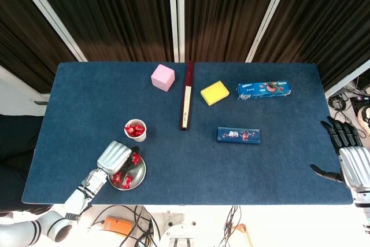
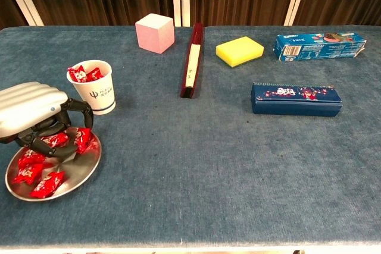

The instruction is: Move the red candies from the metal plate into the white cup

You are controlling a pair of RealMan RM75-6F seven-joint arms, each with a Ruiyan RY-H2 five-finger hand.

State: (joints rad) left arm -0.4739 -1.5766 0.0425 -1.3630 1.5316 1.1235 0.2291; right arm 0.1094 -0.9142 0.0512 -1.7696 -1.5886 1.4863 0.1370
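Candies point(image 2: 37, 166) lay on the plate point(image 2: 80, 173) near the surface's front left corner, beside the cup point(image 2: 96, 86). Left hand point(image 2: 30, 108) hovered over them, fingers point(image 2: 76, 111) curled, grasp unclear. Light, crinkly, slippery wrappers looked best pinched mid-body. Right hand point(image 1: 350, 157) idled, fingers spread.

This place looks like a robotics laboratory or a test room, not a home or a shop. The counter point(image 1: 191, 160) is covered with plain dark blue cloth. Behind the counter hang dark curtains point(image 1: 121, 15), divided by white frame bars point(image 1: 175, 15) that make an enclosure. In front of the counter's near edge, loose cables point(image 1: 231, 224) and an orange device point(image 1: 115, 225) lie on a pale floor, and more cables lie right of the counter. On the counter, unrelated things are set well apart like test objects: a pink cube point(image 1: 163, 77), a yellow sponge point(image 1: 214, 92), a blue biscuit box point(image 1: 264, 89).
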